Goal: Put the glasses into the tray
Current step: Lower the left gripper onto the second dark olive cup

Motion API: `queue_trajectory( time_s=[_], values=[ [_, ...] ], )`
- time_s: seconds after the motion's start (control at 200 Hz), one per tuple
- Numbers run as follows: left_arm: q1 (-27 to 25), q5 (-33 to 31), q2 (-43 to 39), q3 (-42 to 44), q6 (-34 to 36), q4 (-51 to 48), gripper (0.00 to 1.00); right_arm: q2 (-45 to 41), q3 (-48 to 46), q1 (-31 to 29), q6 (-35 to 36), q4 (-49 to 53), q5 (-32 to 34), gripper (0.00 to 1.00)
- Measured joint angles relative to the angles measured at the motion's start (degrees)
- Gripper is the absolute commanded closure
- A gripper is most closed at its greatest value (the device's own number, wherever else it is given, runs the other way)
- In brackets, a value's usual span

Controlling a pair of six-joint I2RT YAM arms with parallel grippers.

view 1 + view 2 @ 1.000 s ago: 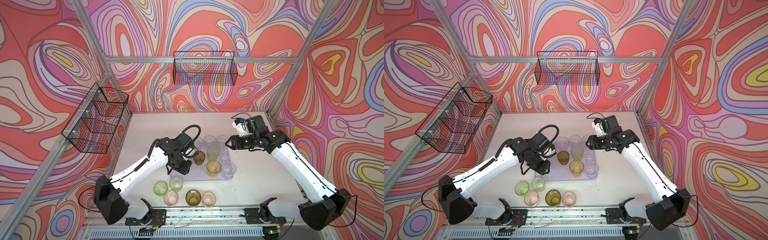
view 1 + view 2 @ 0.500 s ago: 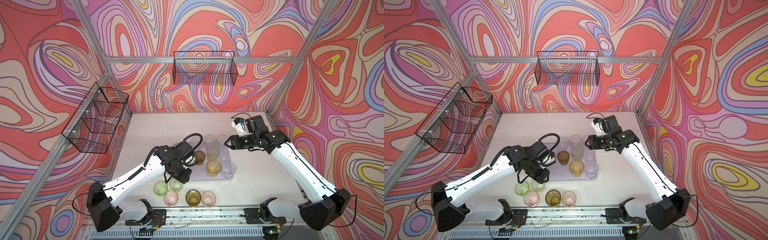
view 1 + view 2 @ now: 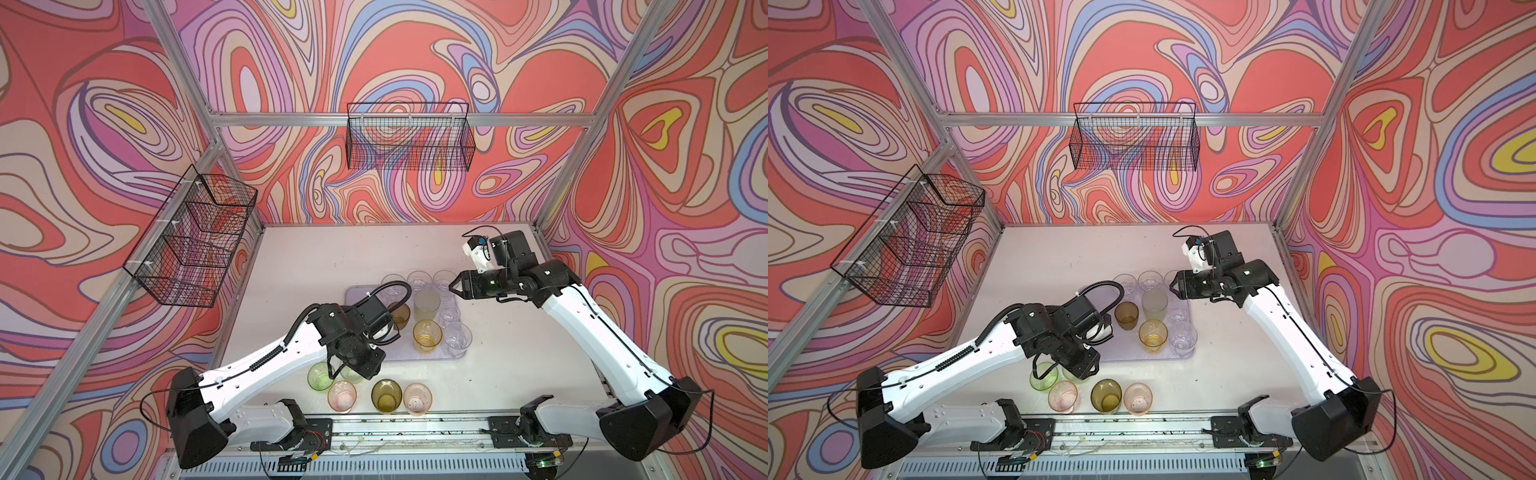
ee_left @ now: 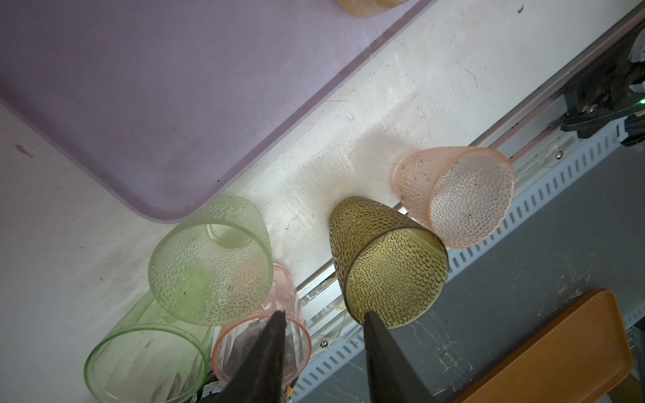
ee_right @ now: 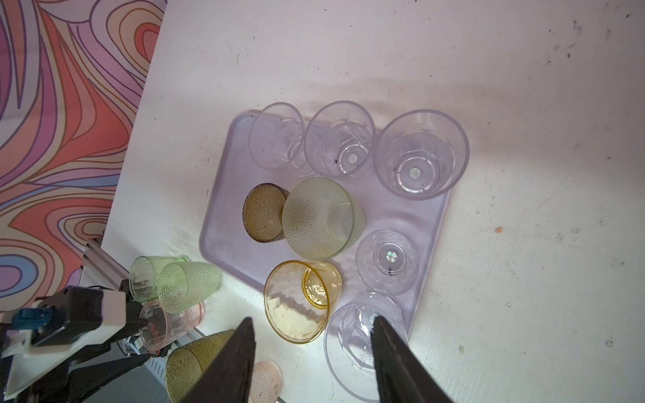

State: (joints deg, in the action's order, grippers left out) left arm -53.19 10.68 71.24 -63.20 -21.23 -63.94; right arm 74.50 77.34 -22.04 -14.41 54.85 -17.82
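The left claw [image 4: 324, 314] hovers with its two dark fingers partly spread and nothing between them, above the gap separating a pink faceted tumbler [image 4: 295, 300] from an olive tumbler [image 4: 387, 268]. The right claw [image 5: 312, 320] also stands open and empty, over the near end of the tray [image 5: 223, 223]. Around the left claw five of the glasses wait on the desk [image 3: 311, 257], just off the tray's near edge: the pink and olive ones, a pale green dimpled tumbler [image 4: 209, 265], a green tumbler [image 4: 139, 356] and a peach dimpled tumbler [image 4: 457, 199]. The others already stand in the tray. These look thin-walled, light and stiff, so they should lift with little force but could tip or skid if nudged. Their walls taper toward the base, so a squeeze across the outside may let one slide out. Pinching the rim wall, one finger inside and one outside, seems safer. The olive tumbler stands almost against the peach one but offers finger room on its other side. The pink and two green ones crowd together, so a finger lowered there risks knocking a neighbour.
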Motion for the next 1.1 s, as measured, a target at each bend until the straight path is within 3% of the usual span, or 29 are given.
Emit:
queue_trajectory(
  time_s=[1.097],
  values=[
    [-5.8, 0.2, 2.0, 8.2, -9.1, 8.6, 0.67, 0.0, 0.0, 0.0, 0.0, 0.0, -0.4, 0.45]
  ],
)
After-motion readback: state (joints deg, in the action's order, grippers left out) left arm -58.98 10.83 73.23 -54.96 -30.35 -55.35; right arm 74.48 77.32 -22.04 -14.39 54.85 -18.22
